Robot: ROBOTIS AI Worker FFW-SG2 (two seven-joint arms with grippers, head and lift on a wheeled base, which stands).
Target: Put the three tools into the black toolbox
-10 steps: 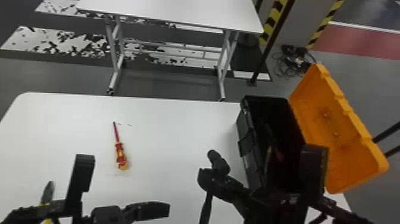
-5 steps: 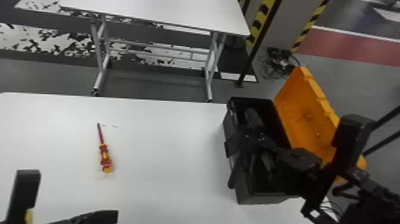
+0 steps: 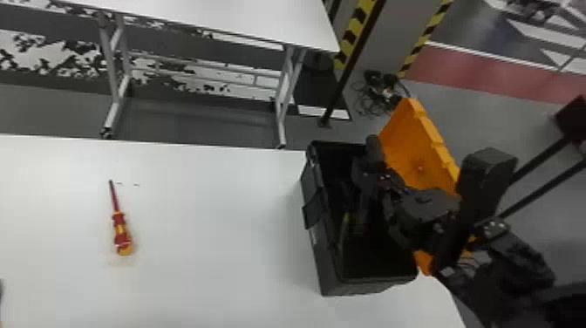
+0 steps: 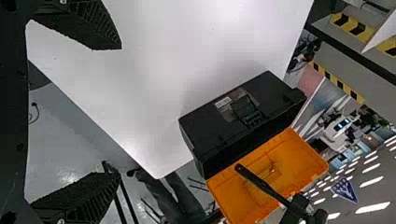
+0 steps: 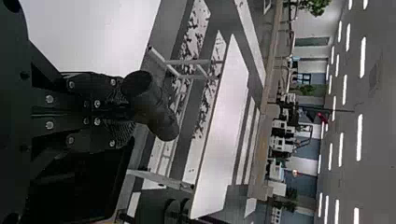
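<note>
Over the open black toolbox [image 3: 316, 235], my right gripper [image 3: 386, 181] holds a black tool [image 3: 374, 152] with a thick rounded end and a handle hanging down into the box. In the right wrist view, the fingers of my right gripper [image 5: 122, 112] are closed on the black tool [image 5: 149, 105]. A red and yellow screwdriver [image 3: 120, 231] lies on the white table, shaft pointing away. The dark tip of something [image 3: 1, 292] shows at the left edge. My left gripper [image 4: 116, 112] stands open with nothing between its fingers, apart from the toolbox [image 4: 224, 126].
The orange lid [image 3: 418, 161] stands open on the toolbox's right side, close to my right arm. The white table [image 3: 209, 244] reaches from the screwdriver to the box. Another white table [image 3: 244, 17] stands beyond, with a striped post [image 3: 355, 32] beside it.
My right gripper has carried the black tool rightward and away, from beside the toolbox to over it. The left gripper has gone out past the head view's left edge. The head view has shifted right.
</note>
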